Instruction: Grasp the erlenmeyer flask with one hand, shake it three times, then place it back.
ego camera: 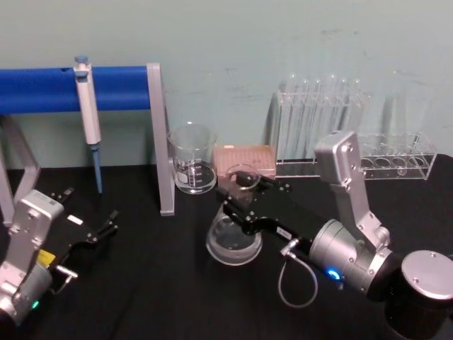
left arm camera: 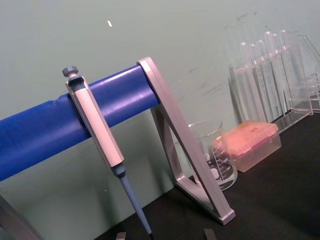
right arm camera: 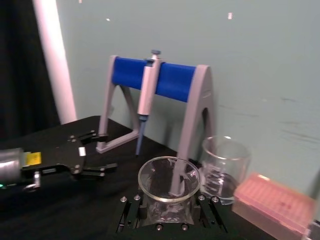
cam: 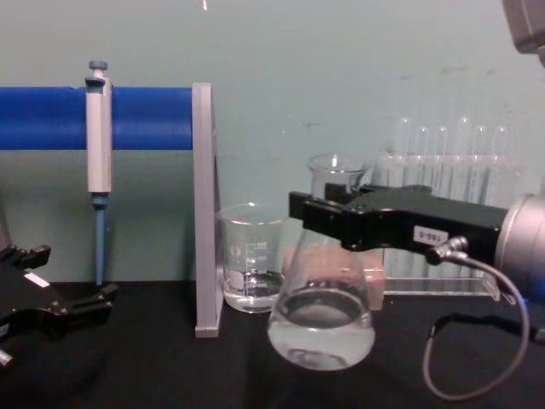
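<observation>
The erlenmeyer flask (ego camera: 233,242) is held up over the middle of the black table, clear glass with a little liquid in its wide base (cam: 322,332). My right gripper (ego camera: 241,193) reaches in from the right and is shut on the flask's neck just under the lip (cam: 334,215). The right wrist view looks at a slant into the flask's mouth (right arm camera: 145,184) between the black jaws. The base hangs above the table. My left gripper (ego camera: 95,228) is parked low at the left, open and holding nothing (cam: 64,308).
Behind the flask are a glass beaker (ego camera: 192,160) and a pink tip box (ego camera: 245,160). A pipette (ego camera: 88,106) hangs on a blue-barred stand whose grey leg (ego camera: 160,142) reaches the table left of the beaker. Clear test-tube racks (ego camera: 320,127) line the back right.
</observation>
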Robot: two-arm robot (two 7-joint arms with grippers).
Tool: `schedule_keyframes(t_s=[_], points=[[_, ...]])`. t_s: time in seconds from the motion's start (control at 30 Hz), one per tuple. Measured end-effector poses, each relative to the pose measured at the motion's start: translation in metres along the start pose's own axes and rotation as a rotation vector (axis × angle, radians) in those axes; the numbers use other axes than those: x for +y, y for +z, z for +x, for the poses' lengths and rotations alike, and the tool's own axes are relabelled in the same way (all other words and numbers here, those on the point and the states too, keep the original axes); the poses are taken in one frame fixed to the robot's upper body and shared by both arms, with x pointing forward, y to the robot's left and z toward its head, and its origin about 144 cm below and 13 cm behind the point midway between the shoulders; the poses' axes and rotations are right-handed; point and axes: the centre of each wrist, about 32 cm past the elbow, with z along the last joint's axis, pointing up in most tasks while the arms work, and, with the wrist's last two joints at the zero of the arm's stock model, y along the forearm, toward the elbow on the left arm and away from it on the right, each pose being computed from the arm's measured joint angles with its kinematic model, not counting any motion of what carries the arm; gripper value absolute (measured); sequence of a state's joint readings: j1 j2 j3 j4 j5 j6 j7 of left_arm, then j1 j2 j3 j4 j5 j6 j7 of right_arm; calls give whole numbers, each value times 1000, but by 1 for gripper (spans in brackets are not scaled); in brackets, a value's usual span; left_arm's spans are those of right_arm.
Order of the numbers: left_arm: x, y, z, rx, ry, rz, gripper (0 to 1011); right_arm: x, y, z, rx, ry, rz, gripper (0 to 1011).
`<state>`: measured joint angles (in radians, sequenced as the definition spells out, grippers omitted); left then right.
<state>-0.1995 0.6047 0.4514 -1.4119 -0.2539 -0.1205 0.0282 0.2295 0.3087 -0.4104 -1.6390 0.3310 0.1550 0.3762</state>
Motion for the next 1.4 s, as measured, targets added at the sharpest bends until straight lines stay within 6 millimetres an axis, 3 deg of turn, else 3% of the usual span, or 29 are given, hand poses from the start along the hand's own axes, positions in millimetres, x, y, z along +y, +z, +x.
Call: schedule_keyframes(t_s=[0.73, 1.4], points=[[0, 0, 0, 0, 0, 0, 1001, 5, 0, -9, 12, 69, -2, 451], [0, 0, 0, 0, 0, 0, 1001, -9, 3, 10, -13, -64, 9, 451]])
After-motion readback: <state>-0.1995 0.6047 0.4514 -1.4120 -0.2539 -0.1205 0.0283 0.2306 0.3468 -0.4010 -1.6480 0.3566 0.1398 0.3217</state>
